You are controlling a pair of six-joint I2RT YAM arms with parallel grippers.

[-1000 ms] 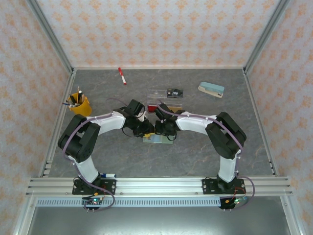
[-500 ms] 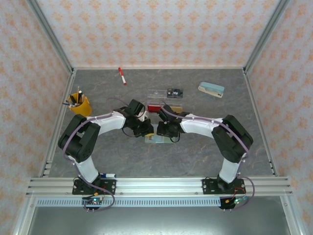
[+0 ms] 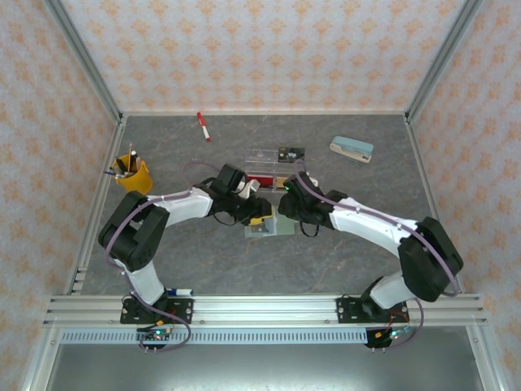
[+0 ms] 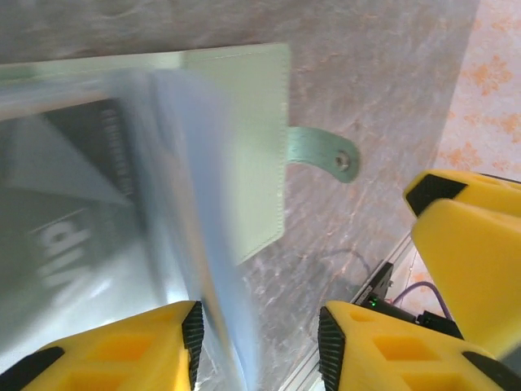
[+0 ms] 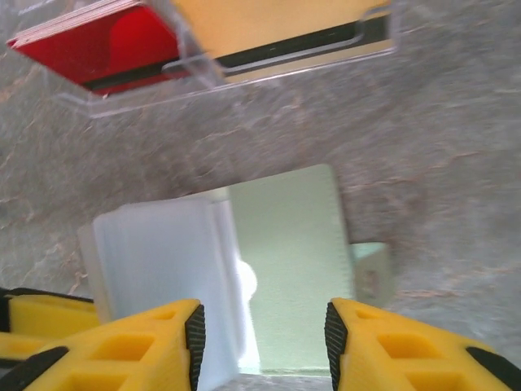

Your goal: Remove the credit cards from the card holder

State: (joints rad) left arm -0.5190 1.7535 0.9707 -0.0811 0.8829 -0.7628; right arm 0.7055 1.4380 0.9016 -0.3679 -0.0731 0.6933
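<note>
At table [image 3: 203, 252] centre, poised over unfolded card holder [image 5: 285, 244], left gripper [image 4: 259, 326] and right gripper [image 5: 264, 318] half-open, empty, for pocket access.

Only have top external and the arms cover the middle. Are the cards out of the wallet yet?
Observer: Not all. The right wrist view shows a red card and a tan-gold card lying in neighbouring compartments of the clear tray.
Operator: Card holder open or shut?
Observer: It lies open on the table, its tab sticking out sideways.
Operator: Grippers holding anything?
Observer: Both are open. The right gripper is empty above the holder. A blurred clear flap runs between the left gripper fingers.
</note>
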